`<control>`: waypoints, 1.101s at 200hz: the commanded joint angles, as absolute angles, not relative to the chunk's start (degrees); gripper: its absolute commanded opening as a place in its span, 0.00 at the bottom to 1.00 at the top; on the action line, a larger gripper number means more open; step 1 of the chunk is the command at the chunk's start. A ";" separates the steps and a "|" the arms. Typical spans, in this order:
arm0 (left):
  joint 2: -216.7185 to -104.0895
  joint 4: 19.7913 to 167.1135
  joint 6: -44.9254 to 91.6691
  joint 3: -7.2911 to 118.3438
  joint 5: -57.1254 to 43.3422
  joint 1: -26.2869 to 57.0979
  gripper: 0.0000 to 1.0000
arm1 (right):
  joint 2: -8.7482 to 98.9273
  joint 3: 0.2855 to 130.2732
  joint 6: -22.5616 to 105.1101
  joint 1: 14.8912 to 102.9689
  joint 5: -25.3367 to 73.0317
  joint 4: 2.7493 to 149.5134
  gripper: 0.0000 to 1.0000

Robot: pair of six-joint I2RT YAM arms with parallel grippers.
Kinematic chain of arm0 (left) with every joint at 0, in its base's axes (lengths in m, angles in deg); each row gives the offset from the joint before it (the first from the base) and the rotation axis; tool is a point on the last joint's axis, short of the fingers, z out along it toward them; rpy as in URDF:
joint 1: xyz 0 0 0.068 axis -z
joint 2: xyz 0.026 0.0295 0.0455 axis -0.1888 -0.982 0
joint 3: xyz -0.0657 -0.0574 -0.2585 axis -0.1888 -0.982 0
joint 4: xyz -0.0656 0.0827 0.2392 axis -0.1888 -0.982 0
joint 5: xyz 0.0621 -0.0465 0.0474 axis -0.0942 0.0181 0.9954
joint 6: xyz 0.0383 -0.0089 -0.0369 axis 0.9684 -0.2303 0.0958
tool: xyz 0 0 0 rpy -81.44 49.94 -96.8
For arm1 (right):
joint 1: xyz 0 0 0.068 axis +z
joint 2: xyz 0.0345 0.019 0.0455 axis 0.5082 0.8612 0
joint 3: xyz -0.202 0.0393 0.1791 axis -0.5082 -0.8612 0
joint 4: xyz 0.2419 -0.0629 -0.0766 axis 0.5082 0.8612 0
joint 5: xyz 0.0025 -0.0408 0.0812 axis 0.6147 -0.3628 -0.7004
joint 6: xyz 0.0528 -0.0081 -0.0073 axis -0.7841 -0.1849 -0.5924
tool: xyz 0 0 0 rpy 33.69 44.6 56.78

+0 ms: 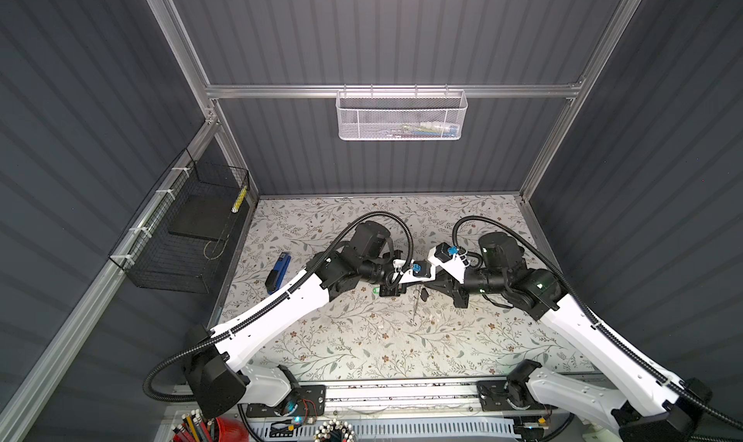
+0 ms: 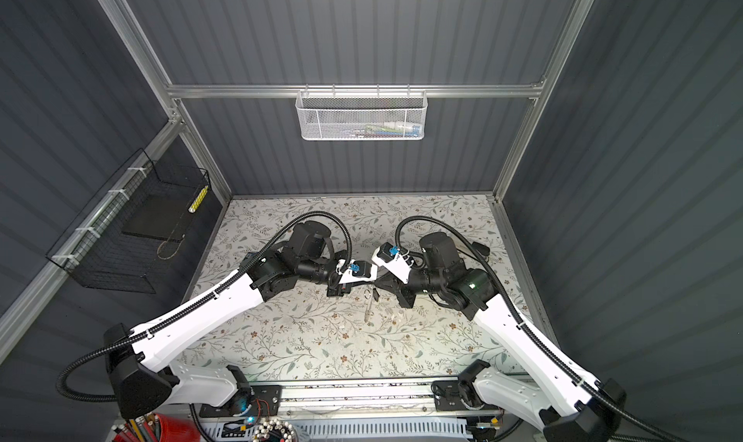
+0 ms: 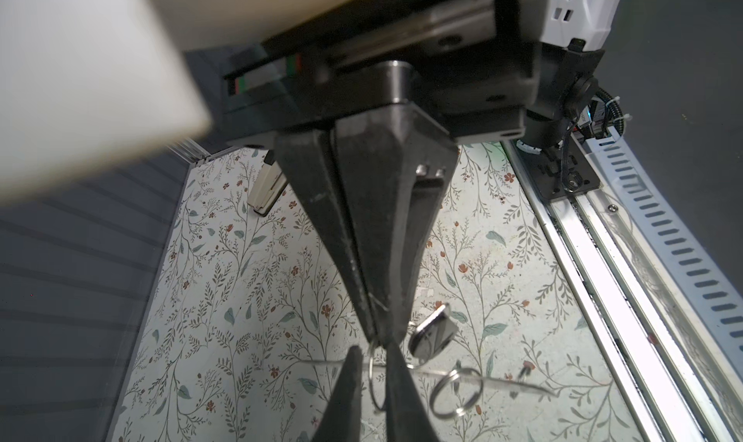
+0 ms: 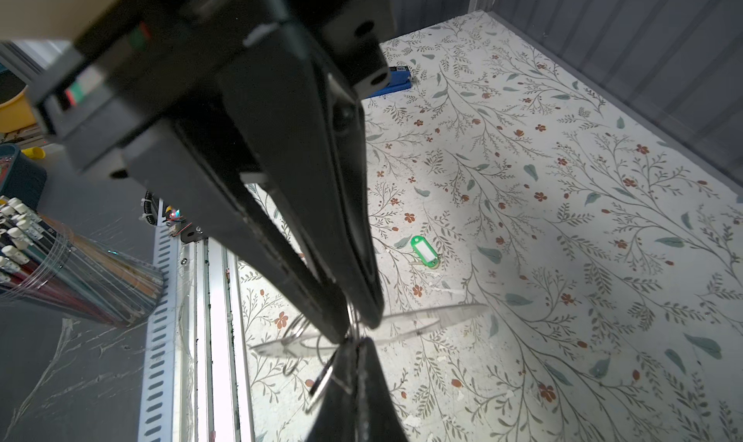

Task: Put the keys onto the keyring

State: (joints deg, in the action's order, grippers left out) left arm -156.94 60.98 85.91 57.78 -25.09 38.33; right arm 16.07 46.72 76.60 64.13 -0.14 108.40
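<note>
floral bench (image 1: 362, 339): r fingers (image 3: 386, 219) clamp flat keyring (image 4: 458, 311); l fingers (image 3: 402, 399) nearly closed round wire ring (image 3: 370, 379), can't tell if gripped; green tag (image 4: 425, 251) lies apart on bench.

Left end effector (image 3: 373, 353) tip-to-tip w/ right end effector (image 3: 380, 333), right closed tight, left prob. near-closed

Nothing legible — the blue stapler (image 4: 393, 85) bears only a blurred mark.

Robot lab test cell, aluminium frame (image 1: 281, 91), grey ribbed panels (image 1: 382, 30), wire baskets (image 1: 362, 122), two rail-mounted arms (image 1: 277, 309)
</note>
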 commanded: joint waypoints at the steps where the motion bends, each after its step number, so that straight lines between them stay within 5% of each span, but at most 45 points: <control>1: -158.10 59.21 85.68 60.08 -24.39 38.59 0.10 | 15.83 48.05 76.77 64.64 -0.87 108.00 0.00; 34: -159.02 57.74 86.21 60.52 -24.84 38.59 0.00 | 15.04 47.90 76.83 64.58 0.08 107.26 0.00; 101: -155.81 69.35 77.70 54.46 -28.13 37.32 0.00 | 8.53 41.82 74.67 64.56 9.48 101.78 0.43; 220: -151.56 105.21 50.30 40.43 -28.34 35.17 0.00 | -0.97 28.60 68.21 65.54 19.12 84.97 0.45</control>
